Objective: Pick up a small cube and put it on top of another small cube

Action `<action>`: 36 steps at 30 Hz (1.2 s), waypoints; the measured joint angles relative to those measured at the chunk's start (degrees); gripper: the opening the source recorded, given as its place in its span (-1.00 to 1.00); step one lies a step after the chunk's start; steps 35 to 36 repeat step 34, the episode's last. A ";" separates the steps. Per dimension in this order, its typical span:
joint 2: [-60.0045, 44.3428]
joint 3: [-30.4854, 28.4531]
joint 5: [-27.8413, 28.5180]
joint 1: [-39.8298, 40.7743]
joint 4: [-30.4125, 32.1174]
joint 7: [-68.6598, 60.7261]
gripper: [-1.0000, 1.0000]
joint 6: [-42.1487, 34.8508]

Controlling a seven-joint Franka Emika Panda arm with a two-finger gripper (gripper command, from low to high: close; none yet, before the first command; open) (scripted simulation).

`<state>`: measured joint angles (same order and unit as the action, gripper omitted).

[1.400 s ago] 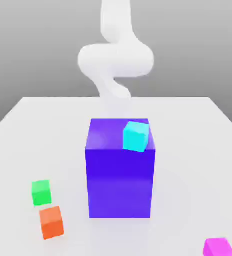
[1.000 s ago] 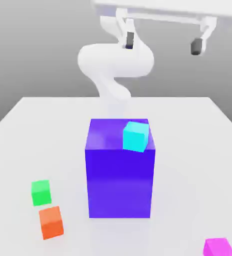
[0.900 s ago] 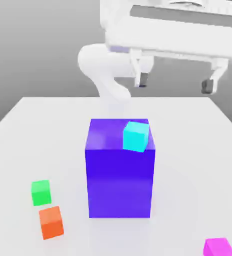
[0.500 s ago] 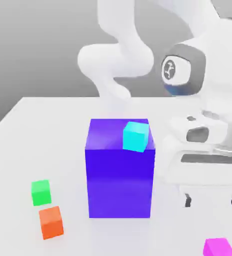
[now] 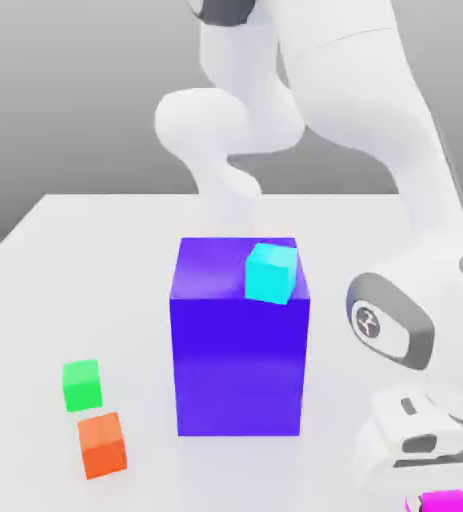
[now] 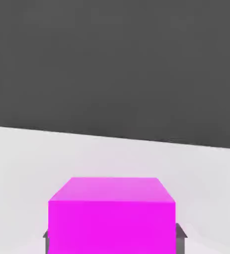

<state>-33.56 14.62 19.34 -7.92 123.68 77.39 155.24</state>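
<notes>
You see the gripper (image 5: 436,490) low at the near edge of the tabletop (image 5: 65,250), close to the corner on the exterior view's right. It is directly over the magenta cube (image 5: 445,502), and the white hand covers the upper part of this cube. In the hand view the magenta cube stands just in front of the camera and flat on the white surface, with one top edge turned toward the lens. If the gripper is released or clenched on it, you cannot tell from these pictures.

The blue block (image 5: 239,340) stands in the middle of the tabletop, upright and much taller than the small cubes. On its top lies the cyan cube (image 5: 271,272), turned a little and near the top's edge on the exterior view's right. The arm (image 5: 395,170) bends from behind the block, over it, and down on that same side. The strip of tabletop between the block and the hand is narrow.

On the exterior view's left you have more room. The green cube (image 5: 80,385) and the orange cube (image 5: 102,444) lie there, near each other but not touching, and the orange one is closer to the near edge. Both are well apart from the block. The far corners of the tabletop and its left edge are free.
</notes>
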 joint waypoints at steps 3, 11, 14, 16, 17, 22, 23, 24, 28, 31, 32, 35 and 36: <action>3.73 1.80 -1.89 1.38 0.95 -1.34 -1.00 -2.76; 16.79 -1.95 -9.57 10.32 9.23 1.71 -1.00 -4.60; 21.33 -6.10 -11.75 14.22 14.31 5.87 -1.00 -3.98; 24.55 -9.14 -13.01 16.85 17.94 9.06 -1.00 -3.53; 26.17 -10.68 -13.55 18.16 19.76 10.72 -1.00 -3.29; 34.87 -17.47 -15.37 32.09 29.22 20.38 -1.00 -1.95; 36.87 -18.55 -15.74 34.52 31.35 22.63 -1.00 -1.67; 38.65 -19.48 -16.53 36.06 33.82 24.80 -1.00 -1.71; 34.60 -20.65 -18.85 37.39 36.67 26.67 -1.00 4.24; 28.68 -19.68 -21.00 37.82 36.56 25.35 1.00 9.96; 28.68 -19.68 -21.00 37.81 36.56 25.35 1.00 9.96; 28.68 -19.68 -21.00 37.81 36.56 25.35 1.00 9.96; 28.68 -19.68 -21.00 37.81 36.56 25.35 1.00 9.96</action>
